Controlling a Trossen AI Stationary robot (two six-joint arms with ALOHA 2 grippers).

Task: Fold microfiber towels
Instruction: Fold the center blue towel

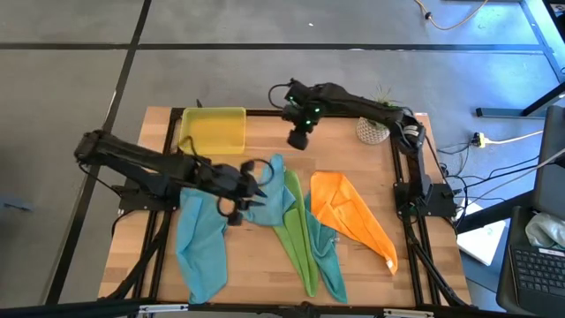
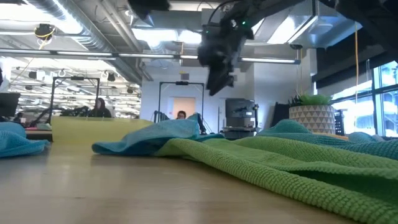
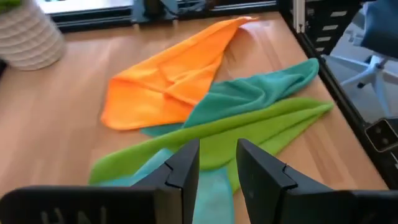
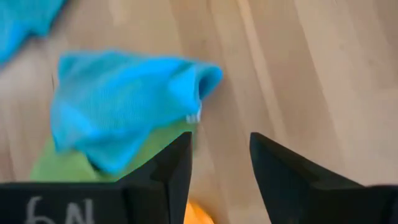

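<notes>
Five towels lie crumpled on the wooden table. One light blue towel (image 1: pixel 201 243) is at the near left. A second light blue towel (image 1: pixel 272 190) lies at the centre and partly overlaps the lime green towel (image 1: pixel 298 234). The teal towel (image 1: pixel 328 256) lies partly under the green one, and the orange towel (image 1: pixel 349 212) is on the right. My left gripper (image 1: pixel 256 185) is open well above the central light blue towel, and in its wrist view (image 3: pixel 217 149) it points toward the green towel (image 3: pixel 217 134). My right gripper (image 1: pixel 298 140) is open and empty, high above that towel's far end (image 4: pixel 118 106).
A yellow-green plastic tray (image 1: pixel 212 131) stands at the far left of the table. A white patterned pot with a plant (image 1: pixel 373 131) stands at the far right. Bare wood shows along the near left edge and between the tray and the pot.
</notes>
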